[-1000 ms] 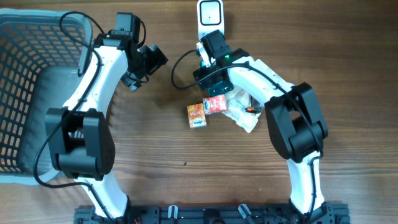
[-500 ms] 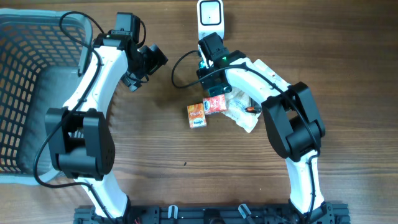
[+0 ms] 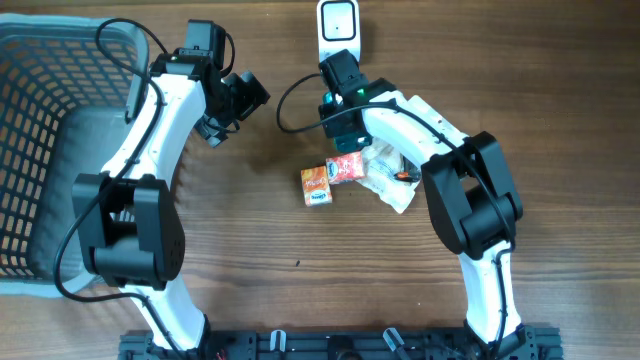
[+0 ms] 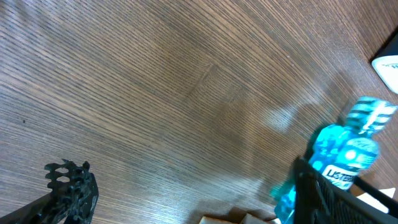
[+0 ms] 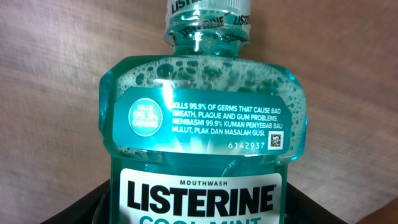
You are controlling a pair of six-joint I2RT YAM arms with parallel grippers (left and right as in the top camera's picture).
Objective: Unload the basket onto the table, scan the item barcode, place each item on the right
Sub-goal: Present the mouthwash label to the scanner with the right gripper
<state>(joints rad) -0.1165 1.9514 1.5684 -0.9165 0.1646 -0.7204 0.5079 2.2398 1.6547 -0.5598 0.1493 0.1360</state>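
**Mouthwash btl in R claw, near scanner; barcode not in view yet**

Wood table [image 3: 250,250] carries everything. Grey mesh basket [image 3: 30,200] fills the far L side, well apart from the action. L arm [image 3: 160,110] hangs over bare wood. The left gripper [image 4: 198,191] is spread wide w/ nothing between its fingers.

R arm [image 3: 420,125] reaches toward the white scanner [image 3: 338,22] at the table's top edge. The right gripper [image 5: 200,206] is pinching the mouthwash bottle [image 5: 199,124]: dark fingers [image 5: 81,208] sit vs. both sides of the lower body. Btl is just below the scanner in the overhead view, mostly hidden under the wrist. Cap [image 5: 202,7] points away from the cam.

Loose items lie near, below the wrist: white crinkly packet [image 3: 392,185], red pack [image 3: 346,166], orange box [image 3: 316,186].

Handling, as I judge it:
- Nearly full, foam at the shoulder, so prob. hefty, and the liquid will slosh.
- Stiff plastic that won't crush, but smooth and glossy, so slip risk if tilted.
- Best hold is across the broad body below the shoulder, not the neck or cap.

Small square code [image 5: 277,140] shows on the upper band. Can't see a main barcode from here.
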